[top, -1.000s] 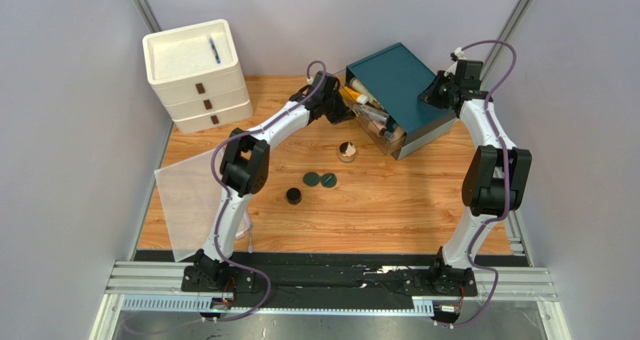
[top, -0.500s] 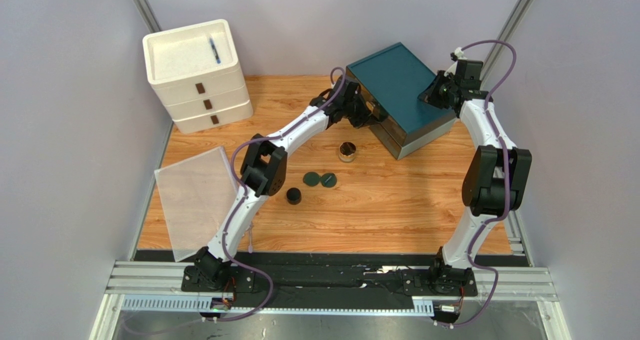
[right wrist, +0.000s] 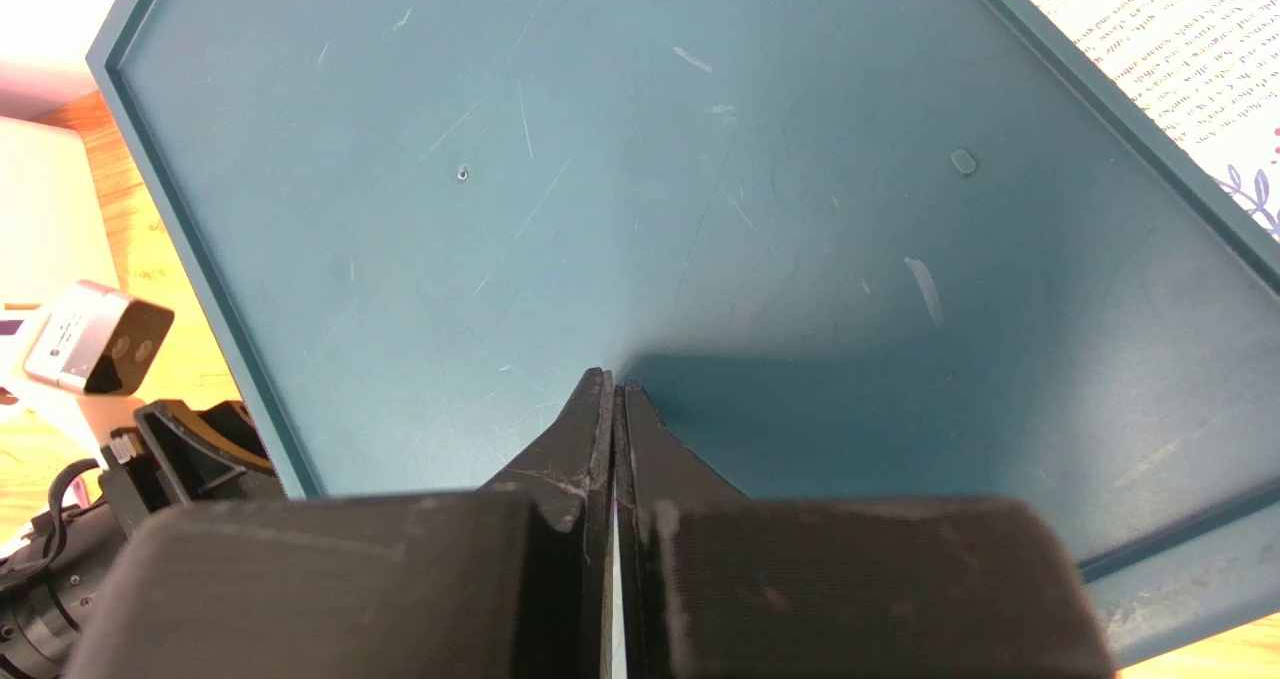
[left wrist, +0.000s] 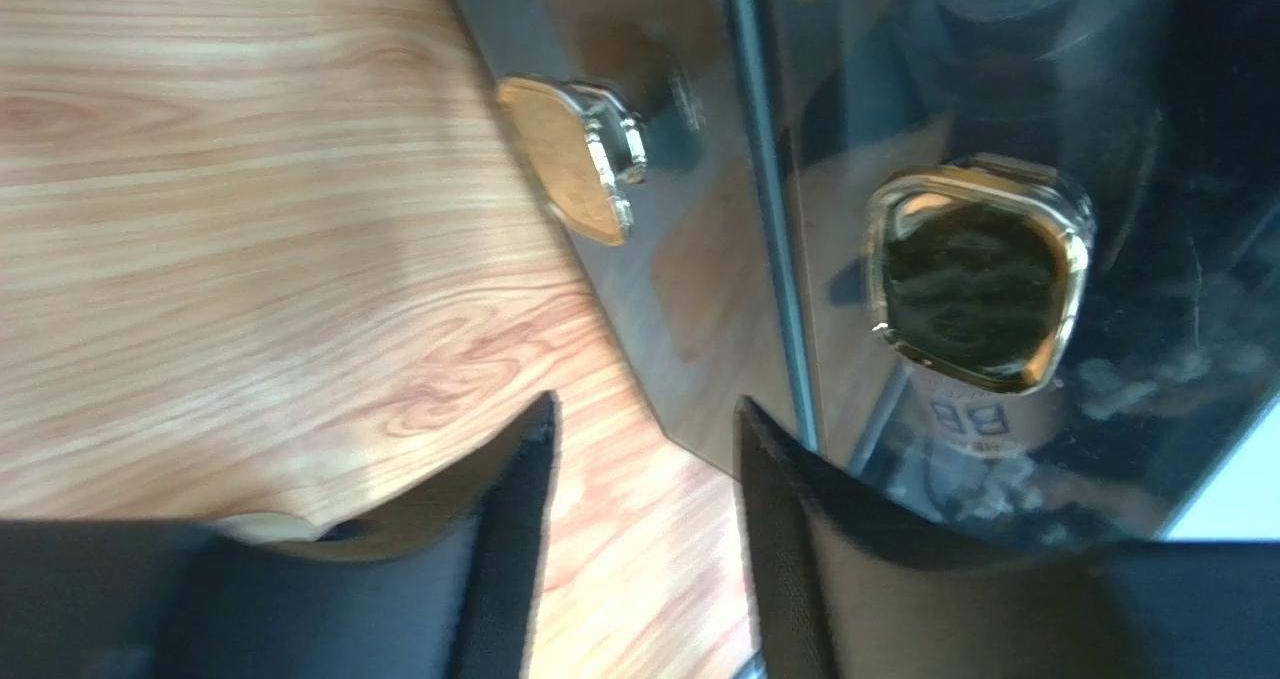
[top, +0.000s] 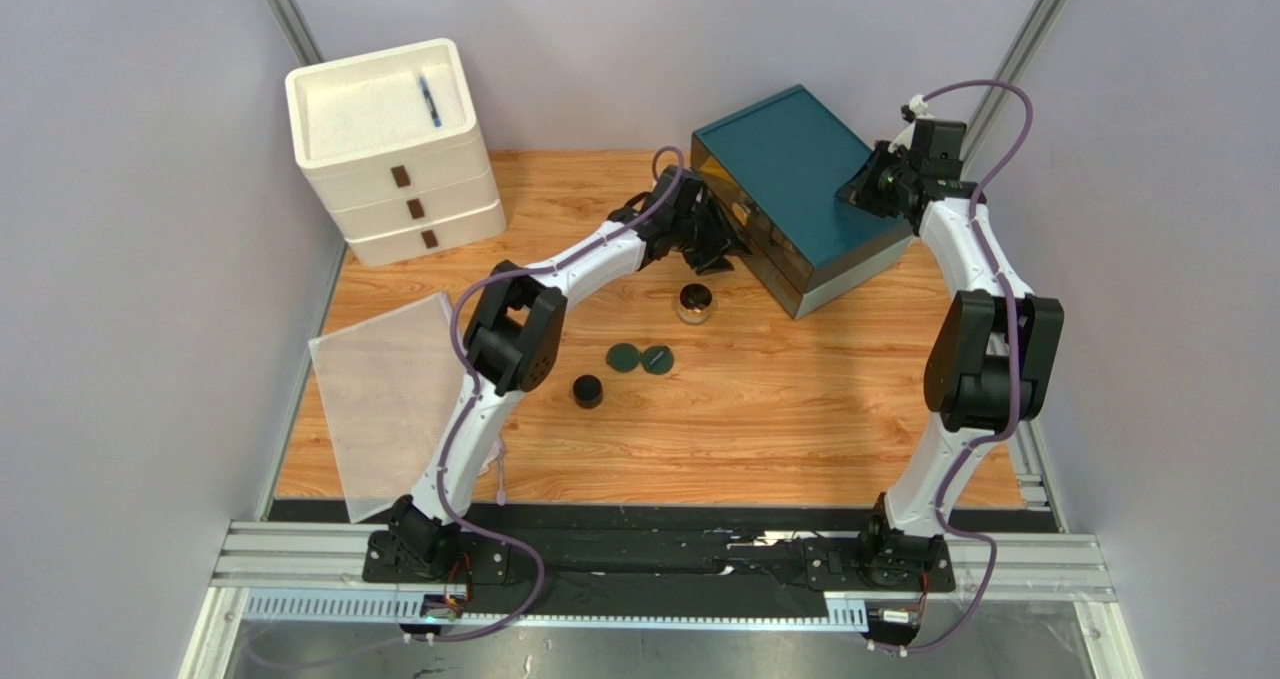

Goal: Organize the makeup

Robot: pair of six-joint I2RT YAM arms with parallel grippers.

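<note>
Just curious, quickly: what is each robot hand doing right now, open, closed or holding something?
Left hand: open, holding nothing.
Right hand: closed, holding nothing, tips at the teal box.

The white-and-black left arm (top: 579,259) stretches far forward and to the right, its elbow raised, and its black two-finger left gripper (left wrist: 643,409) shows parted fingers with nothing between them. The white-and-black right arm (top: 969,252) folds upward and bends back leftward, and its black right gripper (right wrist: 613,387) has both fingers pressed flat together.
</note>
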